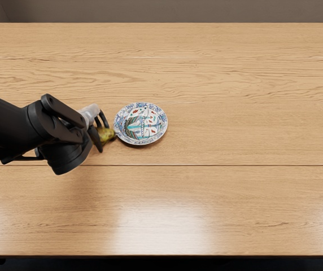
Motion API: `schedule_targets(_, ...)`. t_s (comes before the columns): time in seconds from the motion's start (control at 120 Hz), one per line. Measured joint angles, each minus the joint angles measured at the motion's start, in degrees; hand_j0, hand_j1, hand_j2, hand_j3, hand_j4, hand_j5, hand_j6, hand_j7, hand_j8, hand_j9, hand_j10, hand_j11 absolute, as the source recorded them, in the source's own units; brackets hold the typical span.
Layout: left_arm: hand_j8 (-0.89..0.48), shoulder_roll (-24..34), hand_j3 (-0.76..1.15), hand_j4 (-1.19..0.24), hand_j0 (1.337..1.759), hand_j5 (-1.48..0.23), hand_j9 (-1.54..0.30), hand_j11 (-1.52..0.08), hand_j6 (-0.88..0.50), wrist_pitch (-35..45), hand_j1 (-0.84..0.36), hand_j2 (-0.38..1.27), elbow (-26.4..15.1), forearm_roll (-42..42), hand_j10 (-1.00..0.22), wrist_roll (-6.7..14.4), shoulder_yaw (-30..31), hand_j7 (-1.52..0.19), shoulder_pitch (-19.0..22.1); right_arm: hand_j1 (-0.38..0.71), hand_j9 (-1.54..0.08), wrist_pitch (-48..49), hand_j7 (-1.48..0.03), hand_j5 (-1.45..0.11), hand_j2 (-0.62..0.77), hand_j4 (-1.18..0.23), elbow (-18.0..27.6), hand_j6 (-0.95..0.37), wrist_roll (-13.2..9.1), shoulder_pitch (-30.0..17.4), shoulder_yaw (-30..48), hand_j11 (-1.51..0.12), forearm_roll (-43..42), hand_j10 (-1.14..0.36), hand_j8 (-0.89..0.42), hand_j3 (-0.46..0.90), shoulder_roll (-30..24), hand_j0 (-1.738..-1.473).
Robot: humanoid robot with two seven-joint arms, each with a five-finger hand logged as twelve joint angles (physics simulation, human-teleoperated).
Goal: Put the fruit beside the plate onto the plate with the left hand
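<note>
A small patterned plate [141, 123] with blue, red and green decoration lies on the wooden table, left of centre. A small yellow-green fruit [106, 134] sits just off the plate's left rim. My left hand [99, 131] comes in from the left on a black arm, and its dark fingers [100, 120] curl around the fruit, hiding most of it. The fruit is beside the plate, not on it. I cannot tell whether it is lifted off the table.
The wooden table [235, 169] stretches wide around the plate. Its far edge runs along the top of the view and its near edge along the bottom.
</note>
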Motion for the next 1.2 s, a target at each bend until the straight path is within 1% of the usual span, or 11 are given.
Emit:
schedule_targets(0.117, -0.39, 0.0, 0.0, -0.58, 1.648, -1.11, -1.13, -1.14, -0.39, -0.18, -0.29, 0.57, -0.03, -1.57, -0.81, -0.02, 0.53, -1.14, -0.33, -0.33, -0.02, 0.0, -0.02, -0.02, 0.0, -0.02, 0.0, -0.02, 0.0, 0.0, 0.0, -0.02, 0.01, -0.02, -0.02, 0.0, 0.0, -1.658)
schedule_targets(0.317, -0.41, 0.0, 0.0, -0.56, 1.651, -1.21, -1.15, -1.16, -0.33, -0.37, -0.3, 0.6, -0.32, -3.64, -0.84, -0.04, 1.05, -1.17, -1.28, -0.33, -0.02, 0.0, -0.02, -0.02, 0.0, -0.02, 0.0, -0.02, 0.0, 0.0, 0.0, -0.02, 0.0, -0.02, -0.02, 0.0, 0.0, -1.658)
schedule_targets(0.425, -0.42, 0.95, 0.0, -0.62, 1.652, -1.22, -1.15, -1.15, -0.39, -0.31, -0.28, 0.55, -0.64, -4.33, -0.85, -0.01, 0.97, -1.17, -4.56, -0.33, -0.02, 0.0, -0.02, -0.02, 0.0, -0.02, 0.0, -0.02, 0.0, 0.0, 0.0, -0.02, 0.0, -0.02, -0.02, 0.0, 0.0, -1.658)
schedule_targets(0.525, -0.42, 1.05, 0.0, -0.71, 1.653, -1.2, -1.15, -1.15, -0.4, -0.24, -0.33, 0.67, -0.85, -4.53, -0.86, 0.02, 0.56, -1.16, -5.76, -0.33, -0.02, 0.0, -0.02, -0.02, 0.0, -0.02, 0.0, -0.02, 0.0, 0.0, 0.0, -0.02, 0.01, -0.02, -0.02, 0.0, 0.0, -1.658)
schedule_targets(0.65, -0.43, 1.76, 0.0, -0.77, 1.655, -1.2, -1.14, -1.14, -0.42, -0.25, -0.4, 0.7, -0.73, -4.47, -0.86, 0.01, -2.04, -1.16, -6.97, -0.33, -0.02, -0.01, -0.02, -0.02, 0.0, -0.02, 0.0, -0.02, 0.0, 0.0, 0.0, -0.02, 0.01, -0.02, -0.02, 0.0, 0.0, -1.658)
schedule_targets(0.742, -0.43, 1.72, 0.0, -0.8, 1.656, -1.19, -1.14, -1.14, -0.48, -0.22, -0.46, 0.78, -0.46, -4.22, -0.87, -0.03, -4.81, -1.16, -7.64, -0.33, -0.02, -0.01, -0.02, -0.02, 0.0, -0.02, 0.0, -0.02, 0.0, 0.0, 0.0, -0.02, 0.0, -0.02, -0.02, 0.0, 0.0, -1.658)
schedule_targets(0.858, -0.47, 1.23, 0.0, -0.82, 1.656, -1.18, -1.14, -1.14, -0.61, -0.19, -0.51, 0.73, -0.09, -3.62, -0.86, -0.12, -7.3, -1.16, -7.64, -0.33, -0.02, 0.0, -0.02, -0.02, 0.0, -0.02, 0.0, -0.02, 0.0, 0.0, 0.0, -0.02, 0.0, -0.02, -0.02, 0.0, 0.0, -1.658)
schedule_targets(0.967, -0.33, 1.14, 0.0, -0.54, 1.657, -0.77, -0.74, -0.74, -0.41, -0.12, -0.22, 0.44, 0.18, -0.66, -0.56, -0.55, -8.26, -0.76, -7.64, -0.33, -0.02, 0.0, -0.02, -0.02, 0.0, -0.02, 0.0, -0.02, 0.0, 0.0, 0.0, -0.02, 0.0, -0.02, -0.02, 0.0, 0.0, -1.658)
schedule_targets(1.083, -0.19, 1.77, 0.0, -0.31, 1.657, -0.44, -0.43, -0.43, -0.24, -0.1, 0.02, 0.25, 0.14, 0.34, -0.33, -0.68, -8.86, -0.44, -8.16, -0.33, -0.02, 0.0, -0.02, -0.02, 0.0, -0.02, 0.0, -0.02, 0.0, 0.0, 0.0, -0.02, 0.01, -0.02, -0.02, 0.0, 0.0, -1.658)
schedule_targets(1.142, -0.15, 8.2, 0.0, -0.24, 1.658, -0.34, -0.33, -0.33, -0.18, -1.9, 0.1, 0.19, -0.53, 0.44, -0.25, -0.65, -8.86, -0.33, -8.0, -0.33, -0.02, 0.0, -0.02, -0.02, 0.0, -0.02, 0.0, -0.02, 0.0, 0.0, 0.0, -0.02, 0.01, -0.02, -0.02, 0.0, 0.0, -1.658)
schedule_targets(1.2, -0.11, 18.44, 0.0, -0.18, 1.658, -0.25, -0.25, -0.25, -0.14, -12.0, 0.16, 0.14, -1.0, 0.31, -0.19, -0.43, -8.56, -0.25, -7.14, -0.33, -0.02, 0.0, -0.02, -0.02, 0.0, -0.02, 0.0, -0.02, 0.0, 0.0, 0.0, -0.02, 0.01, -0.02, -0.02, 0.0, 0.0, -1.658)
